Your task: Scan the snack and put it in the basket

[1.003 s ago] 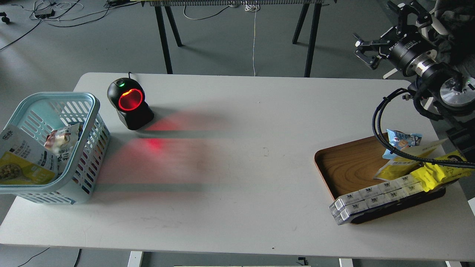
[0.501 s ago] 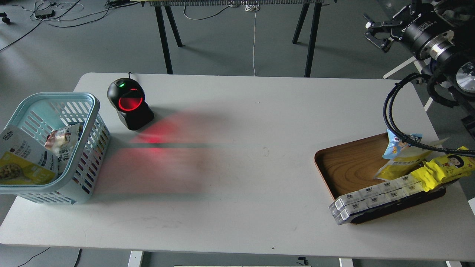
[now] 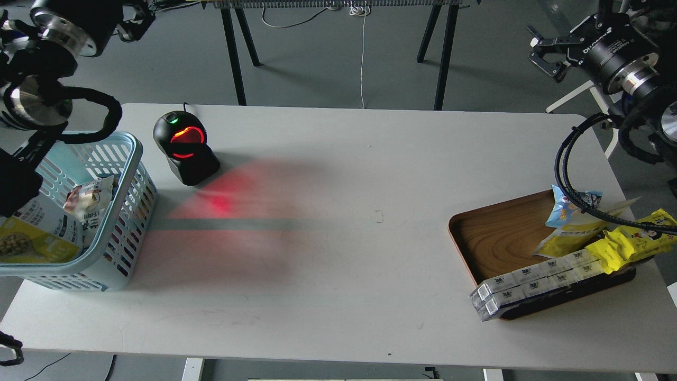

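A yellow-and-white pouch (image 3: 37, 238) with a round picture of beige nuts leans inside the light blue basket (image 3: 119, 211) at the table's left edge, beside another white packet (image 3: 87, 198). A second yellow-and-white pouch (image 3: 568, 235) lies in the wooden tray, partly under a small blue packet. My left arm reaches over the basket's far side; its gripper (image 3: 135, 18) is dark at the top left, off the table. My right gripper (image 3: 547, 53) is open and empty, high beyond the table's far right corner.
A black barcode scanner (image 3: 185, 148) glows red on the far left of the table and casts red light on the tabletop. A brown wooden tray (image 3: 497, 238) at the right holds white boxes (image 3: 534, 280), a bright yellow wrapper (image 3: 632, 241) and a blue packet (image 3: 571, 203). A black cable (image 3: 560, 174) hangs over the tray.
My left arm has come into view at the top left above the basket. My right gripper has risen and drawn back to the right, away from the tray. The pouches have not moved.
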Action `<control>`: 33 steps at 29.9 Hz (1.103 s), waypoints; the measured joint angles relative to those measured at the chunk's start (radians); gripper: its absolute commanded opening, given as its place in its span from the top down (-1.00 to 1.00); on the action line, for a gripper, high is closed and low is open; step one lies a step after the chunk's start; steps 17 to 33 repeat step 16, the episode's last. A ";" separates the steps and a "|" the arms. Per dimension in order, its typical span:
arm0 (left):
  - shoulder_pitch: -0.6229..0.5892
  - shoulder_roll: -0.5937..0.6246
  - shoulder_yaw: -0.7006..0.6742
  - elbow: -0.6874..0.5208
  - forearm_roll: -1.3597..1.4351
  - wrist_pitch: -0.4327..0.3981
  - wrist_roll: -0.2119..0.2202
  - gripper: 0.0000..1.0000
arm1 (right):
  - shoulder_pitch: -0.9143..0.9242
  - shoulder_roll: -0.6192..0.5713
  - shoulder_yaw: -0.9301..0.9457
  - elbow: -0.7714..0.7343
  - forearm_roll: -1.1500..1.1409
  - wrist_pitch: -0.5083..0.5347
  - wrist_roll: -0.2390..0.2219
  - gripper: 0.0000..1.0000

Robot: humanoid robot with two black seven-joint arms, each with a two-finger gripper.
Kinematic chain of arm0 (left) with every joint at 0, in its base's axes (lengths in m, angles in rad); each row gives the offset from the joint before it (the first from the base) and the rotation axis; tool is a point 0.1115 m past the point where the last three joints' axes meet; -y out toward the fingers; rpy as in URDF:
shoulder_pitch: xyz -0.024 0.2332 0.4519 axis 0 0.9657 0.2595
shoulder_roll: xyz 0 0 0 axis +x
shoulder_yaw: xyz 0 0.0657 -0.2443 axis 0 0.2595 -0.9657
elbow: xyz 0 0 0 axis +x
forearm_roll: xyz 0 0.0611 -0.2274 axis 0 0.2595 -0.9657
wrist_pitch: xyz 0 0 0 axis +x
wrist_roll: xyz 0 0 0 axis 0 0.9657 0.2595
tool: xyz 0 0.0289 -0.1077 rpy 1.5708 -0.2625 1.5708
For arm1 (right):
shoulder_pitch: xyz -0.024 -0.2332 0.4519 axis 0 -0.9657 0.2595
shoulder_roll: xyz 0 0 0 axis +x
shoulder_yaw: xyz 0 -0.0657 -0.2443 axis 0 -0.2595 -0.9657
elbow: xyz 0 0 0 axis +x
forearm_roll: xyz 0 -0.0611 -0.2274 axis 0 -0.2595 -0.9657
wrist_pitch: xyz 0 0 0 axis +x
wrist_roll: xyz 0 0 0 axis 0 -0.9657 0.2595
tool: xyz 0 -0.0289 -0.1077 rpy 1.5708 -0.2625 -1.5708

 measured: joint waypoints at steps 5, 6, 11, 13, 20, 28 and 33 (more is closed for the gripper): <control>0.004 -0.095 -0.045 0.161 -0.090 -0.105 0.029 -1.00 | -0.058 0.002 0.026 0.023 -0.003 0.033 0.000 -0.97; 0.004 -0.112 -0.050 0.193 -0.109 -0.121 0.030 -1.00 | -0.063 0.004 0.027 0.024 -0.003 0.035 0.000 -0.97; 0.008 -0.147 -0.092 0.255 -0.163 -0.141 0.032 -1.00 | -0.066 0.018 0.024 0.025 -0.006 0.036 0.001 -0.97; 0.013 -0.148 -0.106 0.258 -0.177 -0.140 0.034 -1.00 | -0.061 0.027 0.020 0.024 -0.008 0.035 0.001 -0.97; 0.019 -0.147 -0.118 0.262 -0.195 -0.140 0.048 -1.00 | -0.060 0.038 0.017 0.020 -0.018 0.033 0.001 -0.97; 0.019 -0.147 -0.118 0.262 -0.195 -0.140 0.048 -1.00 | -0.060 0.038 0.017 0.020 -0.018 0.033 0.001 -0.97; 0.019 -0.147 -0.118 0.262 -0.195 -0.140 0.048 -1.00 | -0.060 0.038 0.017 0.020 -0.018 0.033 0.001 -0.97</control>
